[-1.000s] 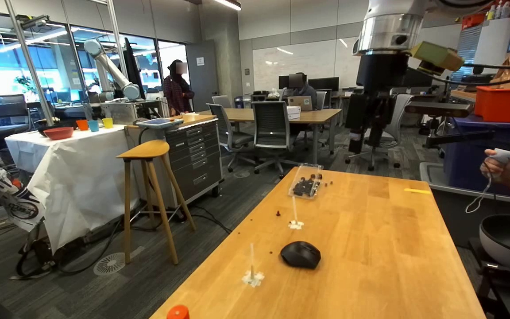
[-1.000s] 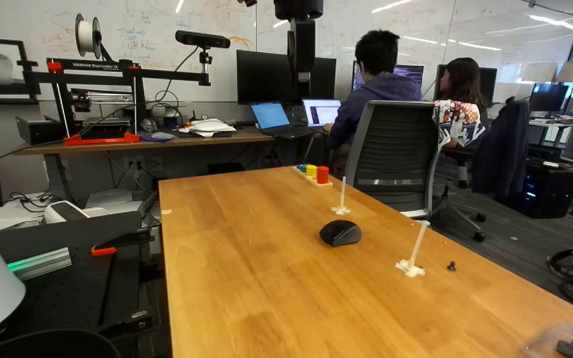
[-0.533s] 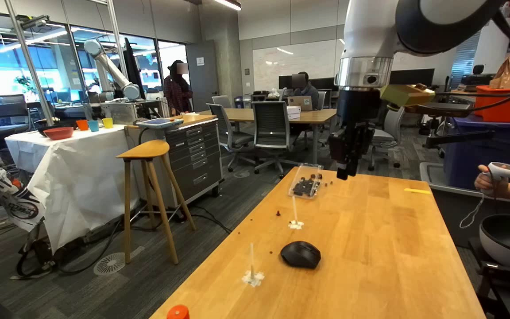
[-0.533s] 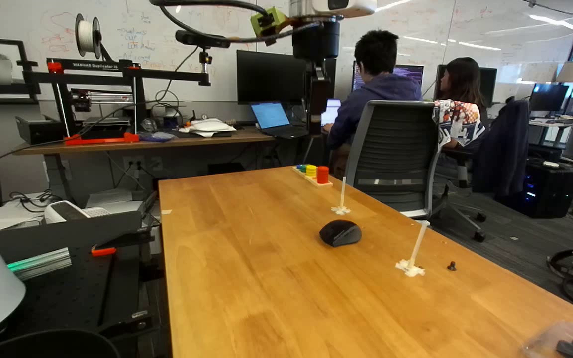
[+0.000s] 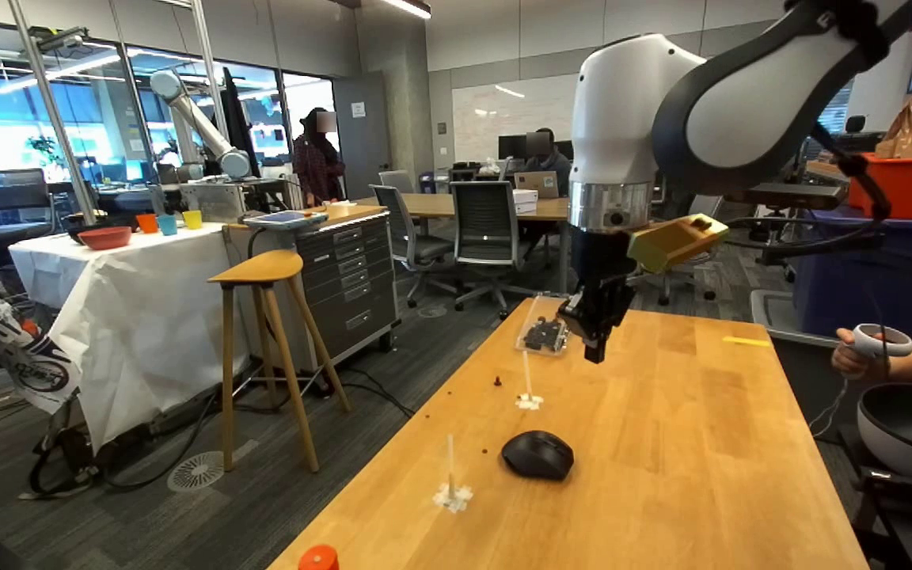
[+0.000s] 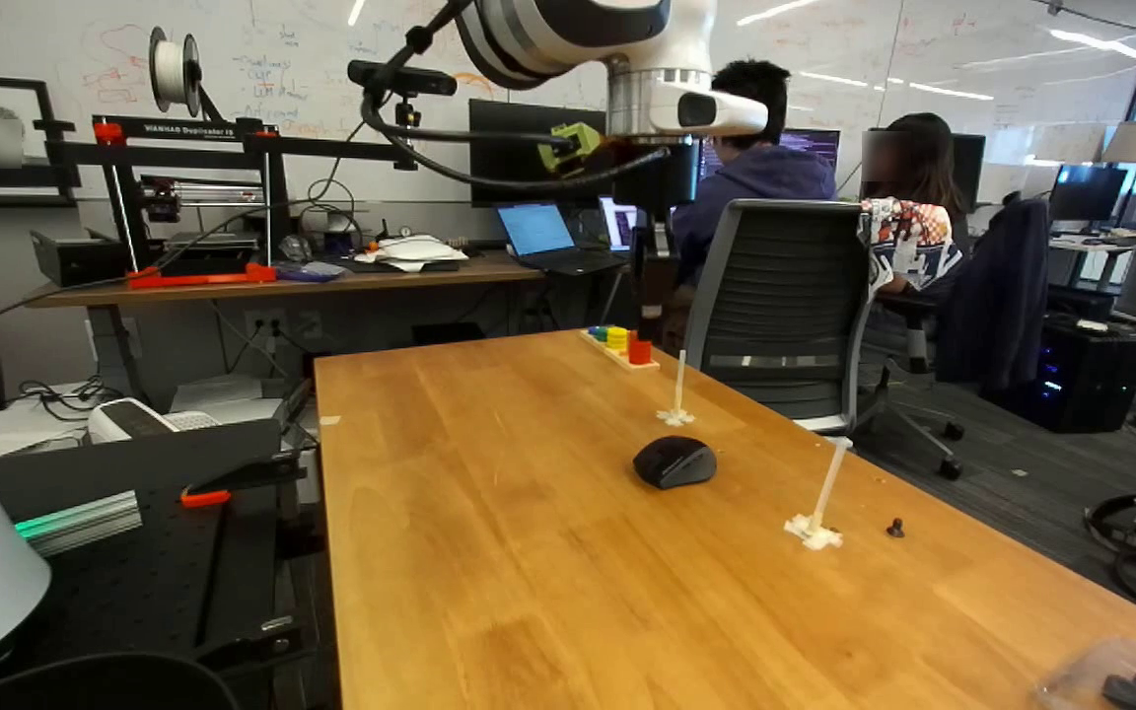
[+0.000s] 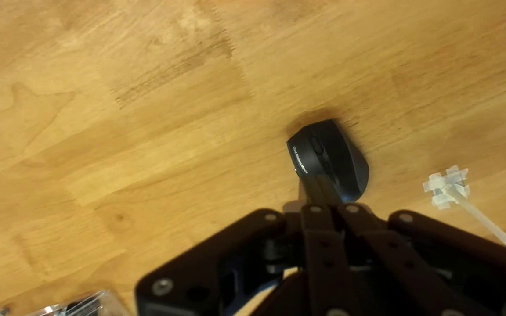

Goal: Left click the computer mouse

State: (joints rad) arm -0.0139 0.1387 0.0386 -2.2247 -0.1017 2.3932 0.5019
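The computer mouse (image 5: pixel 537 457) — black and rounded — rests on the wooden table (image 5: pixel 685 443), at the lower middle of the frame in an exterior view. The gripper (image 5: pixel 595 353) hangs in the air over the table, pointing downwards and apart from the mouse. In the wrist view its two fingers (image 7: pixel 313 189) stand close together, and their tips cover a part of the mouse, which lies there right of the centre. Two thin sticks (image 6: pixel 828 483) stand on the table near the mouse, each with whitish tape (image 6: pixel 812 535) around its foot. In an exterior view a clear box (image 5: pixel 539 307) with dark pieces (image 5: pixel 541 336) inside lies at the far end of the table, and at the right edge a hand (image 5: pixel 854 364) holds a white controller (image 5: pixel 874 347).
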